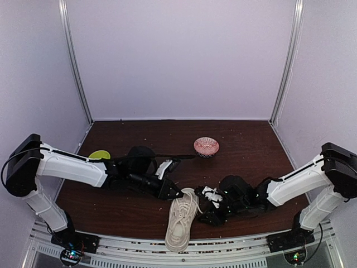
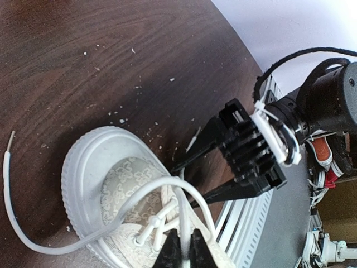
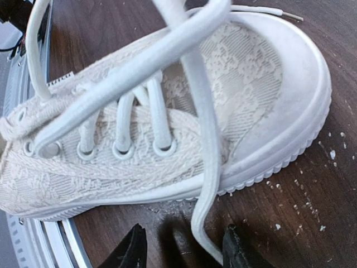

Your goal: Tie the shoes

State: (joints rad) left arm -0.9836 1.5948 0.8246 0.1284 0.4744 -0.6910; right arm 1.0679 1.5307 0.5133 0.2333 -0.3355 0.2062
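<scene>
At the near edge of the table (image 1: 251,139), between the two arms, lies one cream shoe (image 1: 179,223), sole down, toe pointing away from the arm bases and heel hanging over the rail; this puts the laced top within reach of both wrists. Left gripper (image 2: 182,239): fingers pressed together on the lace (image 2: 179,215) just above the tongue, seemingly to lift a strand clear of the shoe, so that it arches as a loop over the toe cap; the far end of the lace trails onto the wood and ends in a bare tip (image 2: 11,137). Right gripper (image 3: 183,245): fingers spread, low beside the sole, with a hanging strand passing between them but not yet pinched; it is judged to be lined up to take that strand, so that each arm would hold one for the crossing. No knot or bow is visible; the task is judged to be at an early step. Counts: one shoe; one lace, with two loose strands; four eyelets (image 3: 122,151) visible along the side facing the right wrist; two grippers; one pink bowl (image 1: 206,146) well apart behind the shoe; one green round thing (image 1: 99,154) partly hidden by the left arm, kind not clear.
</scene>
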